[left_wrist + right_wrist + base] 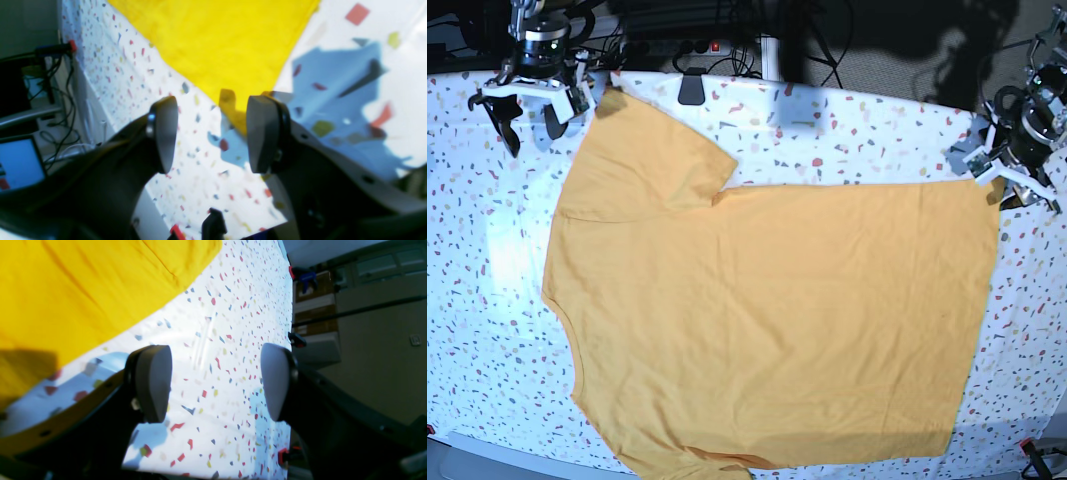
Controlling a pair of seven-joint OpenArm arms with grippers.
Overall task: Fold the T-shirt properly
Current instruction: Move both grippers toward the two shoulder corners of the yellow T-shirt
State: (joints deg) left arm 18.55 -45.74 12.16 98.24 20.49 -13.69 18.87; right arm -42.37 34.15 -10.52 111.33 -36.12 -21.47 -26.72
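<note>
Mustard-yellow cotton, thin and soft: the T-shirt [767, 320] lies spread flat across the white speckled cloth [487, 300] that covers the table. Its neck points toward the left edge of the base view, its hem toward the right; one sleeve reaches up toward the far left corner. A few shallow creases, otherwise smooth.

Left gripper [1010, 182] sits at the far right of the base view, just beside the shirt's upper hem corner. From its wrist camera the two dark pads stand apart, a yellow corner of fabric showing between them; holding nothing.

Right gripper [527, 112] sits at the far left corner, beside the sleeve tip. Pads [155, 383] stand wide apart over bare speckled cloth, shirt edge off to one side. Empty too.

Cables and a power strip [692, 45] lie behind the table.
</note>
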